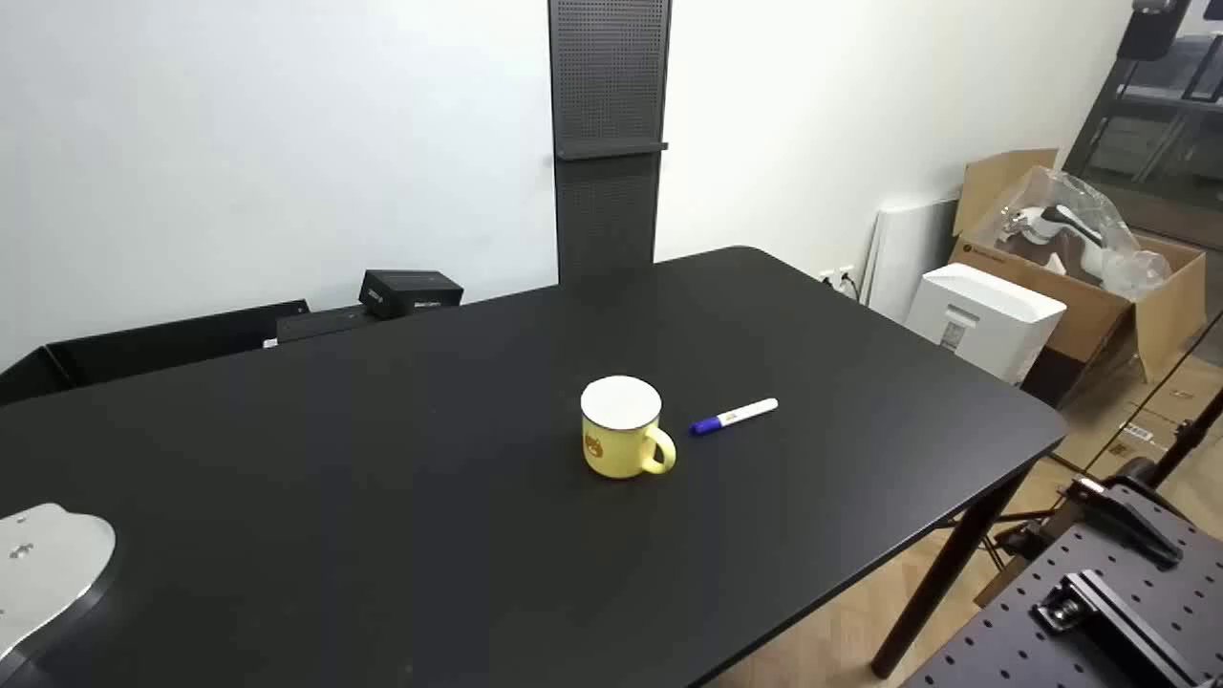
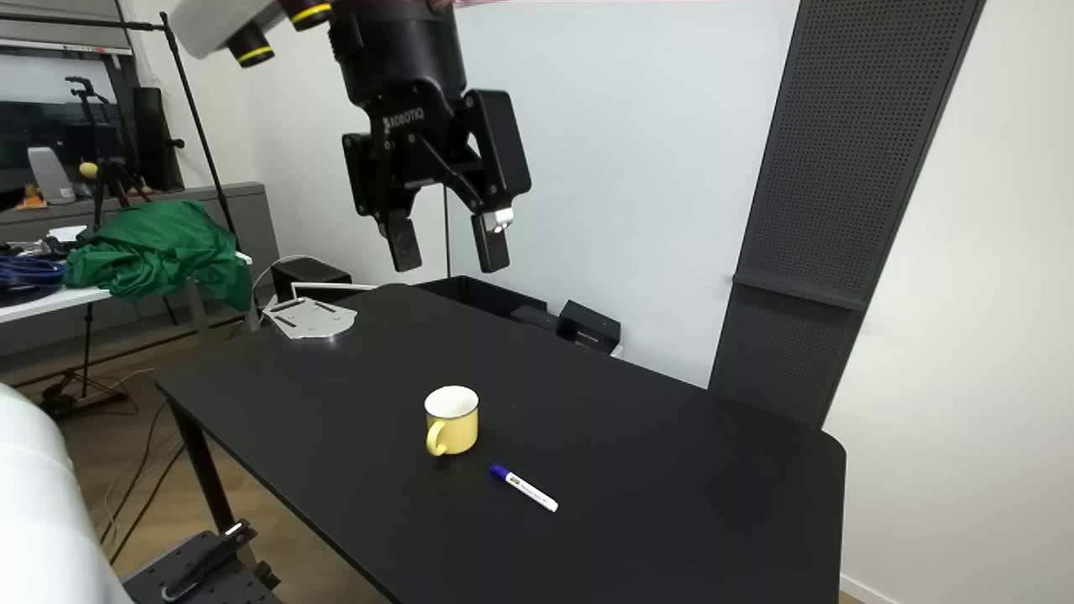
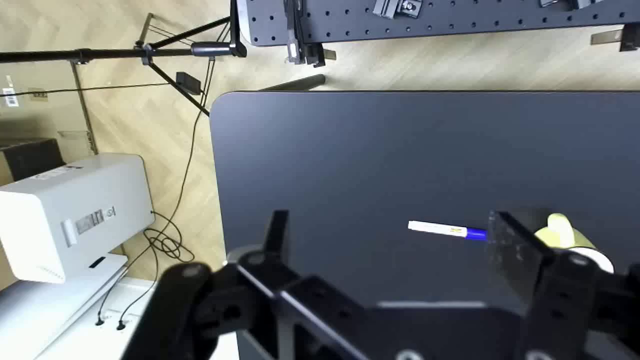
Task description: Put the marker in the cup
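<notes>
Marker (image 2: 525,489) lies flat on the dark bench (image 2: 671,528), its blue cap pointing toward the yellow cup (image 2: 454,429) but apart from it, as your tool (image 2: 449,252) hangs well above, its fingers (image 2: 492,248) spread wide with nothing between them. Both exterior views show the cup upright, mouth up, its handle jutting out near the cap. The step at hand appears to be the pickup. In the wrist view, the barrel runs roughly along the line from fingertip to fingertip, so you probably want about a quarter turn of the wrist before descending, letting the fingers close across the barrel rather than end to end. One finger there crosses the gap between cap and cup, and the tool's linkage hides part of the cup; shifting sideways over the white barrel first should spare the handle a knock. Aim slightly toward the end farther from the cup, which likely leaves the cap end free to lead into the mouth later. Come straight down, slowly, with a fingertip on either side before you squeeze: a slim barrel may roll if one side touches first. Ease off as the tips near the bench, press gently, and lift only once the hold looks even.
</notes>
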